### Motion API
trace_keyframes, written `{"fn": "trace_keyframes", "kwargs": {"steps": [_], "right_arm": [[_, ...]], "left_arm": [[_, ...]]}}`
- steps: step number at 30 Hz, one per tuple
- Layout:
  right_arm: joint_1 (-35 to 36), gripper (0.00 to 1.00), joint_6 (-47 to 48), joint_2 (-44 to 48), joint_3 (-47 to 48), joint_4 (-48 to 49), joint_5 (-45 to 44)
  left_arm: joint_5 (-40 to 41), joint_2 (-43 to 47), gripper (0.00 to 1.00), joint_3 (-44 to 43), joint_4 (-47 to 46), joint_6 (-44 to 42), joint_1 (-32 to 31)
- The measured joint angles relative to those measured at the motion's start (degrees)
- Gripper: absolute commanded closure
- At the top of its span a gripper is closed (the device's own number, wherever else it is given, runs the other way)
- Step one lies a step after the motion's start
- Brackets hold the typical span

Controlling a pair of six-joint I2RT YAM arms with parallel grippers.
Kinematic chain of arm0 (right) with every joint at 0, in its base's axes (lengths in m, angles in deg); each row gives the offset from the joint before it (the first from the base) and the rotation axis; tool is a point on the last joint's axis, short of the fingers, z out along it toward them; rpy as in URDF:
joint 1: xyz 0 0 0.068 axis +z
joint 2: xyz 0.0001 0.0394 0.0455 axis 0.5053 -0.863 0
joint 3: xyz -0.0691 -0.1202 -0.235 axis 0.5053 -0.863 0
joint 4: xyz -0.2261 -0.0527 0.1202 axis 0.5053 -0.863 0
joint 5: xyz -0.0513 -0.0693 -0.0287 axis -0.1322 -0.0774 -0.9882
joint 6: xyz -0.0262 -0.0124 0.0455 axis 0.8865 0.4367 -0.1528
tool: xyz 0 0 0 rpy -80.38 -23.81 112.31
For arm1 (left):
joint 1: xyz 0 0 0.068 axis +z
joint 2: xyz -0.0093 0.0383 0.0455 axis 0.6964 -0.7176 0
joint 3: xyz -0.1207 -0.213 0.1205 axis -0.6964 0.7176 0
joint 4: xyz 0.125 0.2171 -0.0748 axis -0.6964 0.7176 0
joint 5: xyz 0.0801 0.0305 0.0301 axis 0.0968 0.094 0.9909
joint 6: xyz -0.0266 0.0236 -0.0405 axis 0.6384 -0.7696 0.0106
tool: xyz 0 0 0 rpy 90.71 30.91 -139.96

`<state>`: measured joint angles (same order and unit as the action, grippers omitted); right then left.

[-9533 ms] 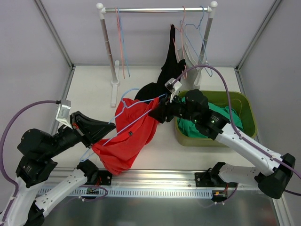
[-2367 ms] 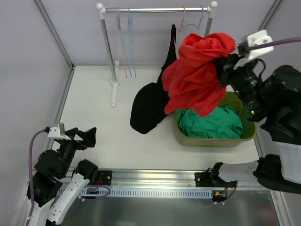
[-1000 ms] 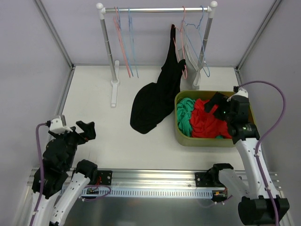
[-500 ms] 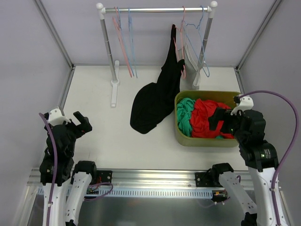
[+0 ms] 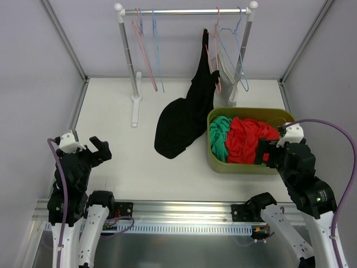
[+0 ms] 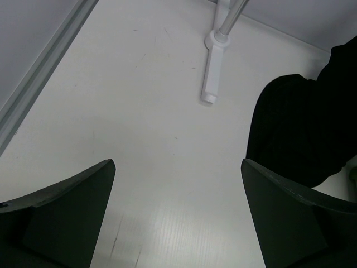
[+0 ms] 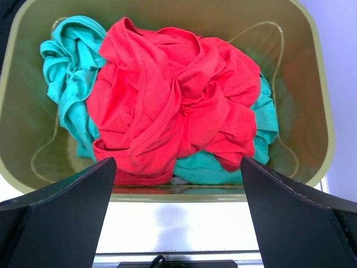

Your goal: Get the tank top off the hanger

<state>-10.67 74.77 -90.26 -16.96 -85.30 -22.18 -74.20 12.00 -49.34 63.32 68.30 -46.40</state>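
The red tank top (image 5: 245, 139) lies crumpled in the olive-green bin (image 5: 251, 110), off any hanger, on top of a teal garment (image 5: 220, 131). In the right wrist view the red tank top (image 7: 167, 95) fills the middle of the bin (image 7: 167, 193). My right gripper (image 5: 262, 152) hovers at the bin's near edge, open and empty (image 7: 177, 161). My left gripper (image 5: 99, 152) is at the near left, open over bare table (image 6: 177, 163). Empty pink and blue hangers (image 5: 148, 50) hang at the left of the rail (image 5: 184, 11).
A black garment (image 5: 187, 117) hangs from a pink hanger (image 5: 215, 56) on the rack and trails onto the table beside the bin; it also shows in the left wrist view (image 6: 301, 128). More hangers (image 5: 237, 50) hang at the rail's right. The rack's foot (image 6: 212, 72) stands at the back left.
The right gripper, which held the red tank top in the air, has let it drop into the bin and drawn back toward its base. The left arm moved down to the near left and its gripper opened.
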Motion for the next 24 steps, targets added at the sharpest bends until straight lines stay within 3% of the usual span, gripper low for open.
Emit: {"fn": "trace_keyframes", "kwargs": {"steps": [24], "right_arm": [[0.04,0.01,-1.60,-3.13,-0.28,1.16,-0.24]], "left_arm": [[-5.60,1.66,0.01,1.40,-0.33,0.09,-2.97]]}}
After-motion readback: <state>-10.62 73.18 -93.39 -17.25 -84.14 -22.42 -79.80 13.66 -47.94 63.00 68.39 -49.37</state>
